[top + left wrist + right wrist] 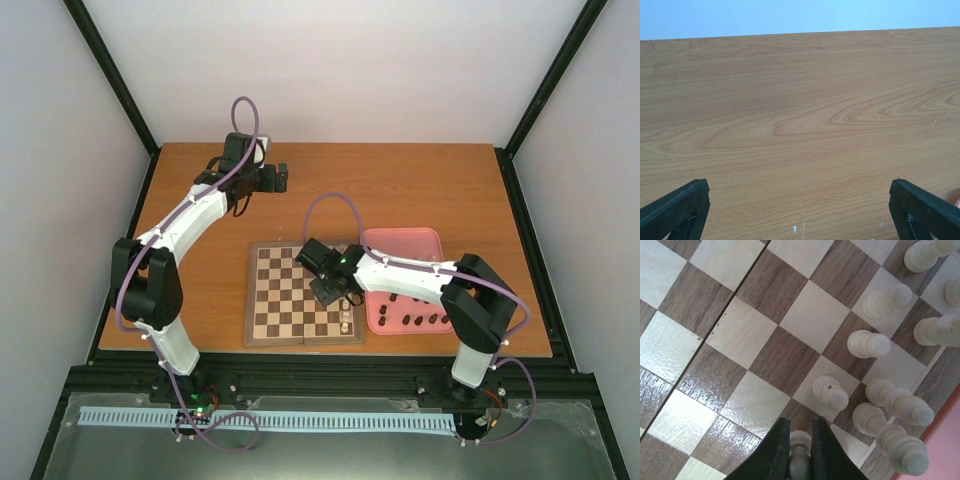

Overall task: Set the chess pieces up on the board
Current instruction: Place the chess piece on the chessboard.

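Observation:
The chessboard [290, 300] lies at the table's front centre. My right gripper [333, 292] hangs over its right side, shut on a cream chess piece [800, 450] held upright over a dark square. Several cream pieces [867, 344] stand on the board [760, 315] near its right edge, one [830, 391] just ahead of my fingertips. Dark pieces [415, 320] lie in the pink tray. My left gripper [280, 178] is open and empty over bare table at the back left; its fingers [675, 207] show wide apart.
The pink tray [405, 243] sits right of the board and touches it; its edge shows in the right wrist view [945, 440]. The table's far edge [800, 34] runs ahead of the left gripper.

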Controlling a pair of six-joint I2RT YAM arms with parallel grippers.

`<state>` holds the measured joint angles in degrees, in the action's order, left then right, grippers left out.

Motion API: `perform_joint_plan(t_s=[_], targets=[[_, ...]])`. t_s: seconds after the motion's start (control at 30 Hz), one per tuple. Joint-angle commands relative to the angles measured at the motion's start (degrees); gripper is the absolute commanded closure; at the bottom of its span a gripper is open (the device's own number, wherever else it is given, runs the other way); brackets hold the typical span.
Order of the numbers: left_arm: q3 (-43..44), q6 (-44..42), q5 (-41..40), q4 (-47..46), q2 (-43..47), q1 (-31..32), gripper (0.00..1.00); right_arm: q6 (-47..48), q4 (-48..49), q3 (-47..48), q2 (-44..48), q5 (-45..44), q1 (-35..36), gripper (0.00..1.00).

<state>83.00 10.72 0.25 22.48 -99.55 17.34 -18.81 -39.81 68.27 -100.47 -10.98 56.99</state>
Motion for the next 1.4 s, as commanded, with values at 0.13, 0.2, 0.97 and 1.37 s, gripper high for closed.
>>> perform_joint_plan(t_s=[0.13, 0.2, 0.97, 1.37], targets=[[1.6, 0.5, 0.2, -0.1, 0.7, -0.5, 0.00, -0.5, 1.6, -0.5, -1.4, -2.2, 0.0, 0.91], [1.6, 0.5, 0.2, -0.2, 0.7, -0.5, 0.00, -0.4, 1.6, -0.6, -1.4, -2.4, -0.1, 0.91], [1.8, 0.4, 0.4, -0.1, 0.6, -0.4, 0.00, -0.4, 2.5, -0.5, -2.2, -2.0, -0.3, 0.81], [1.9, 0.4, 0.8, 0.0, 0.7, -0.4, 0.00, 0.3, 0.0, 1.1, 5.3, -0.7, 1.7, 0.68]])
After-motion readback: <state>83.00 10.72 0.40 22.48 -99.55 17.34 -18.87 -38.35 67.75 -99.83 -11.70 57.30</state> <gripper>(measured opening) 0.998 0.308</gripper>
